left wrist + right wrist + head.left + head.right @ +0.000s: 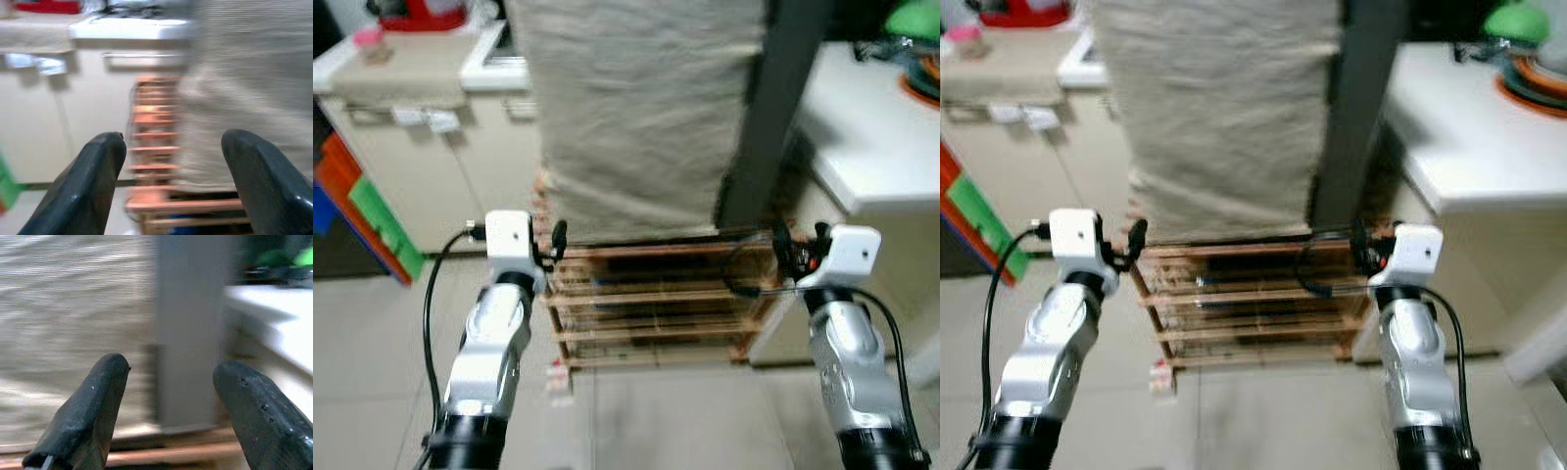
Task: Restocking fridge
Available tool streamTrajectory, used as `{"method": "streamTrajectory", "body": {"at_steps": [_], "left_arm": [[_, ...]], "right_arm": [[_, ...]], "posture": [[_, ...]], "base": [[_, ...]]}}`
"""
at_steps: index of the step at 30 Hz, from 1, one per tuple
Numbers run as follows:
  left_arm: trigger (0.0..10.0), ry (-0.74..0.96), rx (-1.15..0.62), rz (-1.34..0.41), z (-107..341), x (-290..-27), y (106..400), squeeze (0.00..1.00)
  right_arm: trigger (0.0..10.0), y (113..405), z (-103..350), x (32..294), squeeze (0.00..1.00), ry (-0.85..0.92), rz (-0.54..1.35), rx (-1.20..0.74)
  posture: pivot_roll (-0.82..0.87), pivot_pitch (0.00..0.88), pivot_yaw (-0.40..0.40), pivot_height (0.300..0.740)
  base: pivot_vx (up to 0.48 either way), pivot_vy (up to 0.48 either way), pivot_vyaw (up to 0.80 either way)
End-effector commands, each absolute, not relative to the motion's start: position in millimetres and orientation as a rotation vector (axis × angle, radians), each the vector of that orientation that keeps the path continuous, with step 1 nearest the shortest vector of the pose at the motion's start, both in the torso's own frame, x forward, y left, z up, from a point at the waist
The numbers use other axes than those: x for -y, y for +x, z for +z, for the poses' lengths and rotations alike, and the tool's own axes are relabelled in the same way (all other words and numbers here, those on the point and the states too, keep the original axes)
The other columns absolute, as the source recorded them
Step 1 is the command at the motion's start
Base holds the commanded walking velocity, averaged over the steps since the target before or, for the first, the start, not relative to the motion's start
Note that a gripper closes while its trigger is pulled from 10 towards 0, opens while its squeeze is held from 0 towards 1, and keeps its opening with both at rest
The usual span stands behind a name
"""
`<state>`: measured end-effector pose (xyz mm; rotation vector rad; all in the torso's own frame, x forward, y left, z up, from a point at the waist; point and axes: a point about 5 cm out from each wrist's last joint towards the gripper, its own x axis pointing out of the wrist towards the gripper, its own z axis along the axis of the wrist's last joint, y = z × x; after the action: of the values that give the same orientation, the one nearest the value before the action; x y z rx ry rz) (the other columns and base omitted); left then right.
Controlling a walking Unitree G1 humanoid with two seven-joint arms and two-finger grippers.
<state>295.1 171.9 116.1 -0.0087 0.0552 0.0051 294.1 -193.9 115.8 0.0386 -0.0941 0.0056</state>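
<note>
Fridge (773, 108): dark grey upright panel, upper centre-right, apparently shut, part draped by beige cloth (636, 108). Below: wooden rack (651, 304). Left gripper (171, 161) spread wide, empty, lower left. Right gripper (168, 401) same, lower right. No stock item visible; restocking looks unstarted. Eye view adds white counter (871, 147), cabinet (411, 147); wrist views blurred.

beige cover (641, 108): coarse woven cloth, matt, creased. slatted rack (651, 304): reddish-brown wood, light sheen. counter (876, 147): smooth white, matt. floor (372, 343): pale tile, faintly glossy. arm casings (494, 343): silver metal, polished. left gripper (171, 161) and right gripper (168, 396) fingers: black, smooth, dull plastic-like.
</note>
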Motion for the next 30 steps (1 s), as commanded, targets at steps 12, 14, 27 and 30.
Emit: {"method": "streamTrajectory", "body": {"at_steps": [12,14,27,30], "left_arm": [[10.0,0.005,-0.009,-0.054,122.5,-162.0,293.8,0.00],[10.0,-0.002,-0.011,-0.052,122.1,-162.0,293.9,0.00],[10.0,-0.003,-0.032,-0.031,119.4,-164.1,297.3,0.00],[10.0,0.001,-0.029,-0.030,119.6,-164.2,297.2,0.00]], "right_arm": [[10.0,291.5,112.5,204.3,0.00,0.014,-0.007,0.080],[10.0,291.7,112.0,205.0,0.00,0.014,-0.006,0.077],[10.0,291.0,109.8,205.0,0.00,0.016,-0.004,0.072],[10.0,291.0,109.4,204.9,0.00,0.015,-0.003,0.070]], "posture": [[-0.07,0.000,0.004,0.740],[-0.07,0.000,0.004,0.740],[-0.08,0.000,0.009,0.740],[-0.08,0.000,0.009,0.740]], "base": [[0.235,0.250,0.00],[0.000,0.000,0.00],[0.000,0.480,0.00],[0.000,0.480,0.00]]}}
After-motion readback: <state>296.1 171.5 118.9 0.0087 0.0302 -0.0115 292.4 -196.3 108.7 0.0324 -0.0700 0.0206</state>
